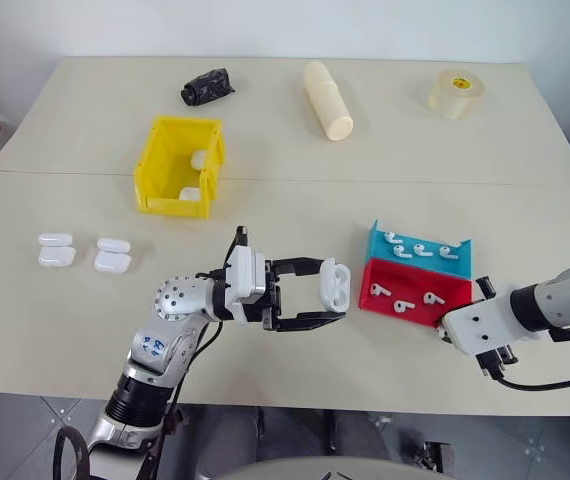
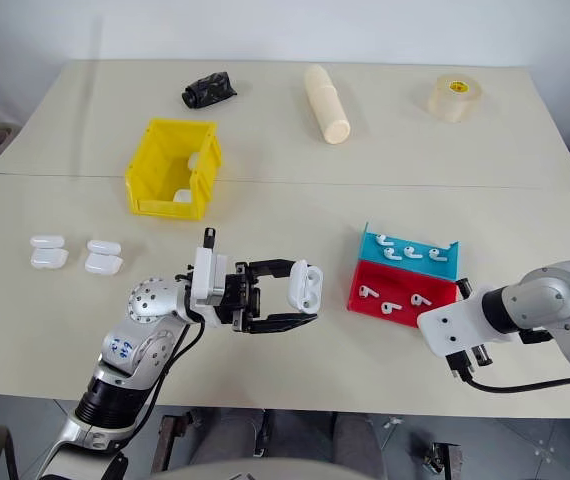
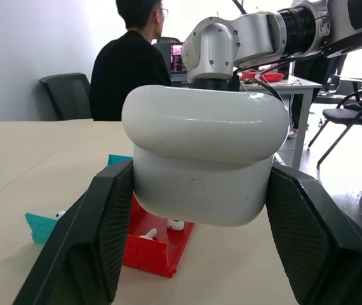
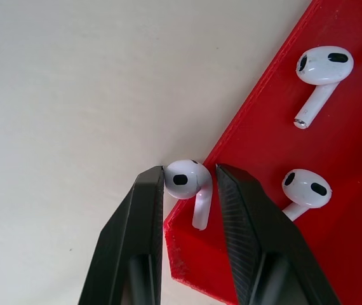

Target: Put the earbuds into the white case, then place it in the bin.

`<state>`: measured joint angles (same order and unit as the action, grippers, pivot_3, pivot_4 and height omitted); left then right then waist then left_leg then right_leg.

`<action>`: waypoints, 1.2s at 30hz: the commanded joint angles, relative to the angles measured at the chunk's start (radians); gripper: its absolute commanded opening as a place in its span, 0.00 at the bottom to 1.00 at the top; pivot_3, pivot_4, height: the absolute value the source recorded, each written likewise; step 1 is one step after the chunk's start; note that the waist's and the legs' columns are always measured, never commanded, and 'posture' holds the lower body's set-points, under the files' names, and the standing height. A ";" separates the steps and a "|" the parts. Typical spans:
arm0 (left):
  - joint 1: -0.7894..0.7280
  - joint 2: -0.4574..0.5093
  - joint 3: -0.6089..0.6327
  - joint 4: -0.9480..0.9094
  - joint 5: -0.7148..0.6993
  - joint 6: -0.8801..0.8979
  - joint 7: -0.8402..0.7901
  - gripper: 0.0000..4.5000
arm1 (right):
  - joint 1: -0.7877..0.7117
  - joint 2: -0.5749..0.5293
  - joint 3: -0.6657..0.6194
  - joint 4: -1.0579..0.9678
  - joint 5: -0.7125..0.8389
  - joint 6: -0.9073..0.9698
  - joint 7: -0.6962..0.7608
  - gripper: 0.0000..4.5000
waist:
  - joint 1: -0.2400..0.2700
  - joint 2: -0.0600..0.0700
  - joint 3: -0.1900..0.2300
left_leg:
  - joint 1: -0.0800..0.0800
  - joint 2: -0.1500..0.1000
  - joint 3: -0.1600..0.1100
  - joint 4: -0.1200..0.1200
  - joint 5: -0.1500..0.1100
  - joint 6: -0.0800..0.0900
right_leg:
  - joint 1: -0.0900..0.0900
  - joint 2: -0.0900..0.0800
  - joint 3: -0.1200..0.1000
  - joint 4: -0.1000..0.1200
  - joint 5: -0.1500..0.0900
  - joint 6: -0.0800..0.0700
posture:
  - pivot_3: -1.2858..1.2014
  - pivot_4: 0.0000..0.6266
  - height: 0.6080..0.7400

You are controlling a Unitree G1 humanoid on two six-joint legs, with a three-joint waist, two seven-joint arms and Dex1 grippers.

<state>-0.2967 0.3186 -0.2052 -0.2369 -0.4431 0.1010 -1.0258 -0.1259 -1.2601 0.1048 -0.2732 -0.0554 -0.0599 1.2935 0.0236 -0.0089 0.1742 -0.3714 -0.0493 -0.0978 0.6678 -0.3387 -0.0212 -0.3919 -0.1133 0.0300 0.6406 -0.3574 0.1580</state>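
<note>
My left gripper (image 1: 333, 291) is shut on a white case (image 1: 334, 284), holding it level above the table's middle; the lid is open. My right gripper (image 4: 190, 175) points down at the near corner of the red tray (image 4: 333, 165). Its fingertips (image 4: 155, 190) press on both sides of one white earbud (image 4: 184, 179). More earbuds (image 1: 401, 297) lie in the red tray (image 1: 415, 312), and others are in the blue tray (image 1: 380, 252) behind it. The yellow bin (image 1: 150, 172) stands at the far left with white cases (image 1: 198, 158) inside.
More white cases (image 1: 55, 250) lie on the table at the left. At the far edge are a black bundle (image 1: 206, 87), a cream cylinder (image 1: 327, 100) and a tape roll (image 1: 455, 92). A seated person (image 3: 130, 70) is beyond the table.
</note>
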 commanded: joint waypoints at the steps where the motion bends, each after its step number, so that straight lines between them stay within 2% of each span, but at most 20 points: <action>1: 0.005 -0.001 0.002 -0.053 -0.019 -0.005 0.007 0.62 | 0.014 0.013 0.004 -0.016 0.008 0.018 0.006 0.12 | 0.000 0.000 0.000 | 0.000 0.000 0.000 0.000 0.000 0.000 | 0.000 0.000 0.000 0.000 0.000 0.000 | 0.52 0.24 1.00; 9: 0.003 0.001 0.004 -0.049 -0.019 -0.007 0.004 0.62 | 0.029 0.034 -0.029 -0.047 0.049 0.065 -0.002 0.12 | 0.000 0.000 0.000 | 0.001 0.001 0.000 0.000 0.000 0.000 | 0.000 0.001 0.000 0.000 0.000 0.000 | 0.52 0.24 1.00; 17: 0.003 0.016 0.014 -0.038 -0.037 -0.001 -0.019 0.62 | 0.064 0.091 -0.233 -0.173 0.309 0.238 -0.020 0.12 | 0.001 0.000 0.000 | 0.000 0.001 0.000 0.000 0.000 0.000 | 0.000 0.000 0.000 0.000 0.000 0.000 | 0.52 0.24 1.00; 21: -0.021 0.016 0.018 0.003 -0.058 0.004 -0.056 0.62 | 0.084 0.268 -0.336 -0.268 0.533 0.350 -0.148 0.12 | 0.002 -0.001 0.000 | 0.000 0.001 -0.001 0.000 0.000 0.000 | 0.001 0.001 -0.001 0.000 0.000 0.000 | 0.52 0.24 1.00; 23: -0.027 0.016 0.025 0.018 -0.063 0.006 -0.067 0.62 | 0.079 0.320 -0.346 -0.297 0.583 0.406 -0.205 0.12 | 0.002 -0.001 0.000 | 0.000 0.000 -0.001 0.001 0.000 0.000 | 0.001 0.000 0.000 0.001 0.000 0.000 | 0.52 0.24 1.00; 29: -0.077 0.016 0.049 0.084 -0.087 0.028 -0.104 0.62 | 0.023 0.598 -0.371 -0.349 0.814 0.442 -0.439 0.12 | 0.000 -0.001 0.000 | 0.001 0.000 -0.001 0.000 0.000 0.000 | 0.000 0.000 0.000 0.001 0.000 0.000 | 0.52 0.24 1.00; 31: -0.092 0.012 0.058 0.098 -0.095 0.042 -0.105 0.62 | 0.010 0.675 -0.372 -0.356 0.834 0.413 -0.498 0.12 | 0.000 -0.001 0.000 | 0.000 0.000 -0.001 0.001 0.000 0.000 | 0.000 0.000 0.000 0.002 0.000 0.000 | 0.52 0.24 1.00; 36: -0.120 0.003 0.067 0.118 -0.109 0.069 -0.110 0.62 | -0.003 0.780 -0.325 -0.391 0.860 0.404 -0.586 0.12 | -0.001 0.000 0.000 | 0.000 -0.001 -0.002 0.001 0.000 0.000 | 0.000 0.000 0.000 0.002 0.000 0.000 | 0.52 0.24 1.00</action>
<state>-0.3996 0.3287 -0.1473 -0.1033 -0.5214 0.1664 -1.1289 -0.1224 -0.5051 -0.2369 -0.6076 0.7754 0.3706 0.7363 0.0223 -0.0093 0.1743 -0.3710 -0.0500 -0.0994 0.6683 -0.3385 -0.0214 -0.3922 -0.1135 0.0297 0.6430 -0.3574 0.1581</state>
